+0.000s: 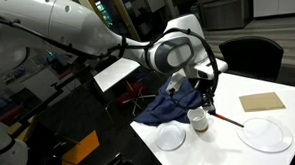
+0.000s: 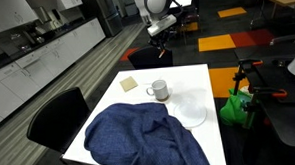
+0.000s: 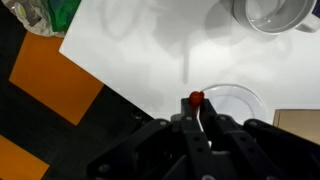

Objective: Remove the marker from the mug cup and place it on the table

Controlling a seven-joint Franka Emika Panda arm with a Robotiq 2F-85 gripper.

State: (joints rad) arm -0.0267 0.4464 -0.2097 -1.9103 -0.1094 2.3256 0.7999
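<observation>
In the wrist view my gripper (image 3: 197, 110) is shut on the marker (image 3: 196, 98); only its red tip shows between the fingertips. The gripper hangs well above the white table (image 3: 150, 50). The white mug cup (image 3: 275, 12) sits at the top right of that view, apart from the gripper, with nothing sticking out of it. In both exterior views the gripper (image 1: 206, 93) (image 2: 161, 32) is above the table (image 1: 226, 149) (image 2: 187, 81), over its end near the mug (image 1: 199, 119) (image 2: 158, 90). The marker itself can be made out there.
A blue cloth (image 1: 173, 103) (image 2: 140, 138) covers one end of the table. White plates (image 1: 265, 135) (image 1: 170, 138) (image 2: 192, 113) (image 3: 235, 100) and a tan square (image 1: 261, 102) (image 2: 128, 82) lie near the mug. Black chairs (image 2: 59, 111) and a green bag (image 2: 234, 107) stand beside the table.
</observation>
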